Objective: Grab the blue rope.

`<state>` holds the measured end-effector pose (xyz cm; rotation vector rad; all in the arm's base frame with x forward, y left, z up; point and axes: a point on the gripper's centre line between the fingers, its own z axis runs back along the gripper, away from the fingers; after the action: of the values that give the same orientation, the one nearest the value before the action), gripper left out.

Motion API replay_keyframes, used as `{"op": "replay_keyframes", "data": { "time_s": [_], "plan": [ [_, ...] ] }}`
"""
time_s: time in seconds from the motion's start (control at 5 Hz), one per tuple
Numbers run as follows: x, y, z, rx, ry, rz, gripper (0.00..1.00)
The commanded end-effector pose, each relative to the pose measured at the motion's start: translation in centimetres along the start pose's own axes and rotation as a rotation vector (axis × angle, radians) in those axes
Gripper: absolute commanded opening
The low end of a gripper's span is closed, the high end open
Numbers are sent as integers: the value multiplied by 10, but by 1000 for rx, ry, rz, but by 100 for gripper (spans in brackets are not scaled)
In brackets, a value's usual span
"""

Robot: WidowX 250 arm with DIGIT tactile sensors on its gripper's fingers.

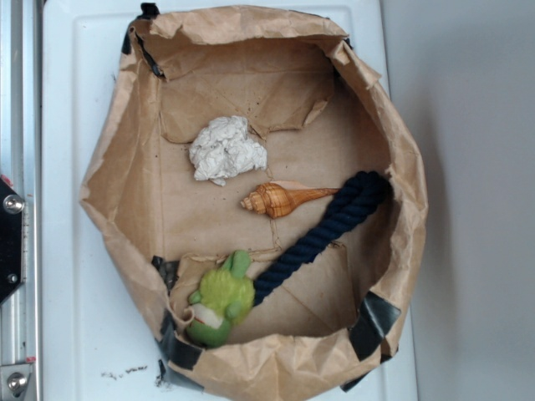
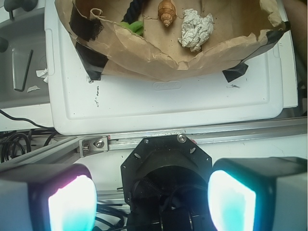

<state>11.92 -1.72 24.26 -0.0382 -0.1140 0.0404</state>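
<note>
In the overhead view we see the blue rope (image 1: 322, 236) lying in the lower right part of a crumpled paper bag (image 1: 117, 192), its long axis running diagonally from a green plush toy (image 1: 221, 298) at lower centre up to the bag's right wall. In the wrist view our gripper (image 2: 151, 201) fills the bottom of the frame with jaws spread wide and empty, well apart from the bag. The rope (image 2: 135, 9) shows only as a dark end at the top edge, slightly left of centre, so we judge the reach runs forward and up the frame
</note>
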Motion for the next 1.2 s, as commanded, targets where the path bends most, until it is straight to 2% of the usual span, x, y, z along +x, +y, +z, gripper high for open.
{"op": "replay_keyframes", "data": {
  "time_s": [0.0, 0.2, 0.4, 0.6, 0.8, 1.0],
  "plan": [
    [0, 0, 0, 0, 0, 0, 100],
    [46, -18, -11, -1, -19, 87, 100],
    [95, -20, -27, -74, -101, 176, 100],
    [144, -11, -44, -166, -159, 331, 100],
    [161, -4, -65, -130, -230, 425, 100],
    [161, -4, -65, -130, -230, 425, 100]
  ]
}}
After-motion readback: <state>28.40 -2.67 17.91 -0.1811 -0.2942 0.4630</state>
